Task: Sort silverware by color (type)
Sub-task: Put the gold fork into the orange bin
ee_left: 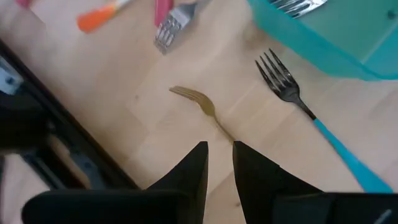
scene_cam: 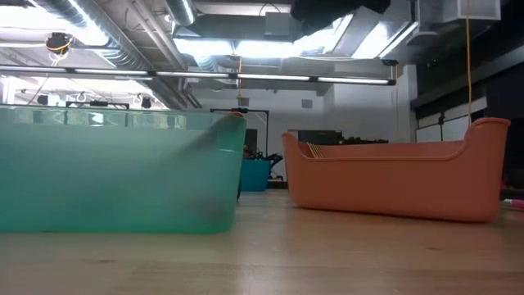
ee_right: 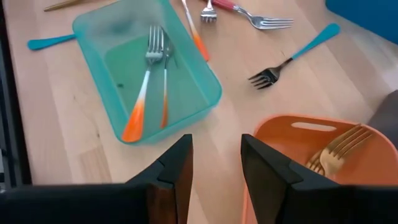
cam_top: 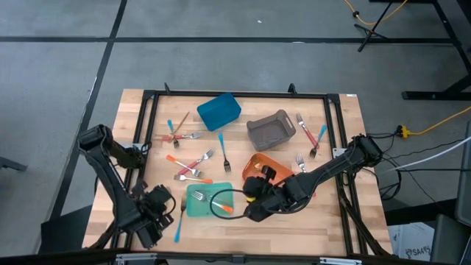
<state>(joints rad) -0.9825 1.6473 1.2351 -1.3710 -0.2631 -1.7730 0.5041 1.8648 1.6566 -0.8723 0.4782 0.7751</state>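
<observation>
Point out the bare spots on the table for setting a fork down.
Bare wood lies along the near edge, below the teal plastic bin, and at the far left corner beside the blue plastic bin. Crowded: the loose forks left of centre, and around the orange plastic bin.

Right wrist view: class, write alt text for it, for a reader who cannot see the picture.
A teal bin on a wooden table holds two orange-handled forks, seen past the right gripper, whose fingers stand apart and hold nothing. Beside it, an orange bin holds gold forks; a blue-handled fork lies loose on the table.
</observation>
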